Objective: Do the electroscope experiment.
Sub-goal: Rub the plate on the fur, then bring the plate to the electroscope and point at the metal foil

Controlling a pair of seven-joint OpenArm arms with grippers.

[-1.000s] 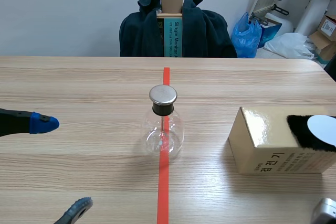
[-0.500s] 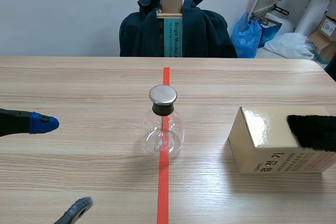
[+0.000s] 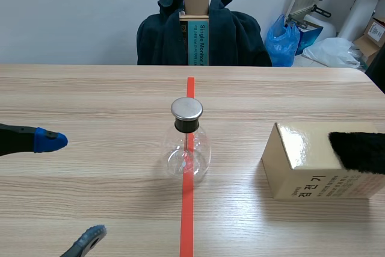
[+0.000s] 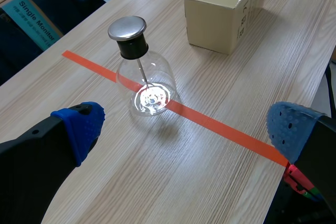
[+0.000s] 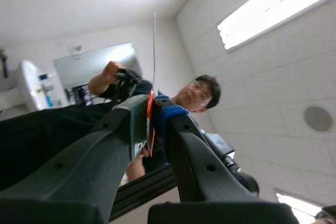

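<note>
The electroscope (image 3: 186, 142) is a clear glass flask with a metal cap, standing on the red tape line at mid-table; it also lies ahead of my left gripper (image 4: 142, 74). That left gripper (image 3: 71, 189) is open to the flask's left, blue pads (image 4: 81, 124) wide apart. A black fur cloth (image 3: 360, 151) lies on a tan cardboard box (image 3: 313, 164) at the right. My right gripper (image 5: 151, 109) points up toward the ceiling and is shut on a thin white plate (image 5: 154, 51) seen edge-on. It is out of the scene view.
A chair draped with a dark jacket (image 3: 204, 31) stands behind the far table edge, with bags and boxes (image 3: 289, 40) to its right. A person (image 5: 194, 95) shows past my raised right gripper.
The white disc by the fur cloth and the grey part at the lower right have left the scene view. The left gripper and flask have not moved.
</note>
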